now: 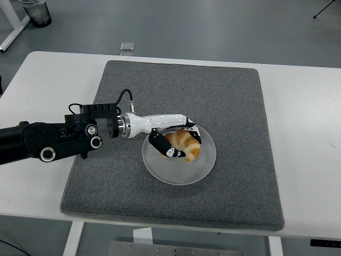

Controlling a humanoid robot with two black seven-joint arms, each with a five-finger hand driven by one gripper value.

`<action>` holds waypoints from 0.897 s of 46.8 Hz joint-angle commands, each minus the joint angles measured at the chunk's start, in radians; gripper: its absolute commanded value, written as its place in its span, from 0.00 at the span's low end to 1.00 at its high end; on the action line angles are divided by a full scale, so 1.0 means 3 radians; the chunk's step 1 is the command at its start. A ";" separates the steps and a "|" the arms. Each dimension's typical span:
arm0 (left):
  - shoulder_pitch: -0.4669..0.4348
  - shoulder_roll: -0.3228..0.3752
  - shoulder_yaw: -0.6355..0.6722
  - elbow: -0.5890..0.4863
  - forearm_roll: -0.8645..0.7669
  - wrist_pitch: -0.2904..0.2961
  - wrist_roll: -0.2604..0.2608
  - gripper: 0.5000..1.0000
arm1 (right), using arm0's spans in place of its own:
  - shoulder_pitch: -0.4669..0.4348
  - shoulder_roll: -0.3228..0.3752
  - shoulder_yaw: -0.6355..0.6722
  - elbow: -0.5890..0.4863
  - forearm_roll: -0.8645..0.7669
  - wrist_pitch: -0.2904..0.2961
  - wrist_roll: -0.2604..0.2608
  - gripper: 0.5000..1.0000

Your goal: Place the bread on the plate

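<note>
A golden croissant lies on a translucent round plate in the middle of a grey mat. My left hand reaches in from the left over the plate. Its white and black fingers are curled around the croissant, one set in front of it and one behind. The croissant rests near the plate's middle. The right arm is out of view.
The grey mat covers the middle of the white table. A small grey object lies on the floor beyond the far table edge. A dark bin stands at the top left.
</note>
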 commanded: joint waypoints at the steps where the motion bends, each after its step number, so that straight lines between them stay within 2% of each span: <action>1: -0.0005 0.0000 -0.0004 0.0023 -0.0038 0.0000 0.0000 0.60 | 0.0000 0.0000 0.0000 0.0000 0.0000 0.0000 0.0000 0.90; 6: -0.0005 0.0000 -0.0004 0.0023 -0.0110 0.0000 0.0000 0.69 | 0.0000 0.0000 0.0000 0.0000 0.0000 0.0000 0.0000 0.90; 15: -0.0005 0.0000 -0.0004 0.0023 -0.0248 -0.0005 -0.0005 0.78 | 0.0000 0.0000 0.0000 0.0000 0.0000 0.0000 0.0000 0.90; 17: -0.0005 0.0000 -0.0004 0.0023 -0.0269 -0.0005 -0.0005 0.83 | 0.0000 0.0000 0.0000 0.0000 0.0000 0.0000 0.0000 0.91; 22: -0.0011 -0.0005 -0.0009 0.0023 -0.0340 -0.0005 0.0000 0.86 | 0.0000 0.0000 0.0000 0.0000 0.0000 0.0000 0.0000 0.90; 29: -0.0036 -0.0005 -0.0136 0.0023 -0.0549 -0.0021 0.0000 0.97 | 0.0000 0.0000 0.0000 0.0000 0.0000 0.0000 0.0000 0.90; 42: -0.0281 0.0000 -0.0254 0.0094 -0.1112 -0.0072 0.0005 0.97 | 0.0000 0.0000 0.0000 0.0000 0.0000 0.0000 0.0000 0.90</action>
